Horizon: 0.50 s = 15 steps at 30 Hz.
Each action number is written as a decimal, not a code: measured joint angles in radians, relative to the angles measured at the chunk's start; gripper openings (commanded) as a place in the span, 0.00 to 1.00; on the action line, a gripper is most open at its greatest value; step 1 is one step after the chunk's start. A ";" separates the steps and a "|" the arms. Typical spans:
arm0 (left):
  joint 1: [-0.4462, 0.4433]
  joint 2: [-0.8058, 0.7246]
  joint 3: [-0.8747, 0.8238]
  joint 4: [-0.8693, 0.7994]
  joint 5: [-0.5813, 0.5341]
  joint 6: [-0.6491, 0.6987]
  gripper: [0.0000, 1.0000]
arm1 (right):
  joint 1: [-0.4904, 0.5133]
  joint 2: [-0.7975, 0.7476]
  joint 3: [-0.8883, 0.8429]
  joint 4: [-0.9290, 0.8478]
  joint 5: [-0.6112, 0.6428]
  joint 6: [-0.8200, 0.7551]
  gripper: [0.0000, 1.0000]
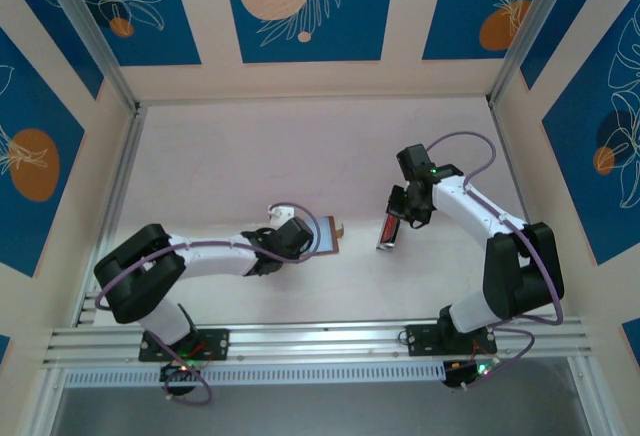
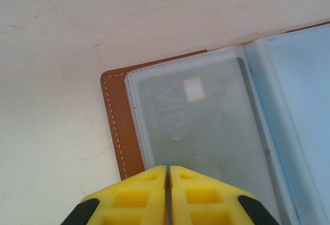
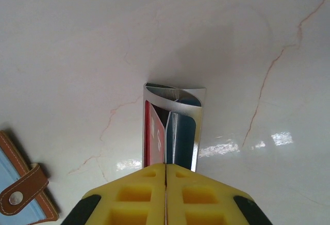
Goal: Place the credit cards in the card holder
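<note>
Pale, marbled tabletop (image 1: 230,156) lies all round. The card holder (image 2: 116,127), stitched brown leather with clear plastic sleeves (image 2: 289,106), lies open at mid-frame overhead, a grey VIP card (image 2: 175,116) in one sleeve. The left tool (image 2: 168,176) is closed at its lower edge. Right of centre, the right tool (image 3: 165,167) hovers empty over the credit cards (image 3: 180,127), glossy silver and red.

top external looks down from 6 o'clock, far; both wrist cameras hang close over the table (image 1: 220,156), all 3 sharing the card holder (image 2: 116,127).
</note>
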 measured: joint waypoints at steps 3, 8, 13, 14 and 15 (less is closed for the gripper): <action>0.000 0.000 0.000 0.000 0.000 0.000 0.09 | 0.000 0.005 0.000 -0.001 0.004 0.000 0.11; 0.000 0.000 0.000 0.000 0.000 0.000 0.09 | 0.000 0.026 -0.001 -0.003 0.014 0.000 0.11; 0.000 0.000 0.000 0.000 0.000 0.000 0.09 | 0.000 0.027 -0.001 -0.003 0.018 0.000 0.09; 0.000 0.000 0.000 0.000 0.000 0.000 0.09 | 0.000 0.027 -0.001 -0.003 0.018 0.000 0.09; 0.000 0.001 0.000 0.000 0.000 0.000 0.09 | 0.000 0.026 -0.001 -0.003 0.018 0.000 0.09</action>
